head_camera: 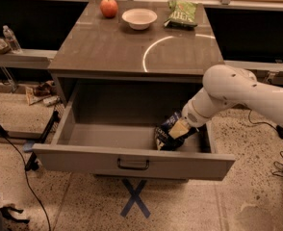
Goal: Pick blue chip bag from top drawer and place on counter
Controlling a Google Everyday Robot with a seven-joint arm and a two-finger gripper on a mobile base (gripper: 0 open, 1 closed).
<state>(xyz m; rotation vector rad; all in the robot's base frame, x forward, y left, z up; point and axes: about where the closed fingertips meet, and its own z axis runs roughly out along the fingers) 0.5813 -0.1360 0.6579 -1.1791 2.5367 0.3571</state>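
Note:
The top drawer (pixel 132 163) is pulled wide open below the counter (pixel 117 44). The blue chip bag (pixel 164 133) stands crumpled in the drawer's right front part. My gripper (pixel 179 129) reaches down into the drawer from the right on the white arm (pixel 237 93). It is closing on the bag's right side, with one tan finger (pixel 180 127) lying across the foil. The bag's lower part is hidden behind the drawer's front panel.
On the counter's far edge are a red apple (pixel 109 7), a white bowl (pixel 139 18) and a green chip bag (pixel 182 13). A blue tape X (pixel 135 198) marks the floor in front. A bottle (pixel 11 38) stands on a shelf at the left, with cables on the floor.

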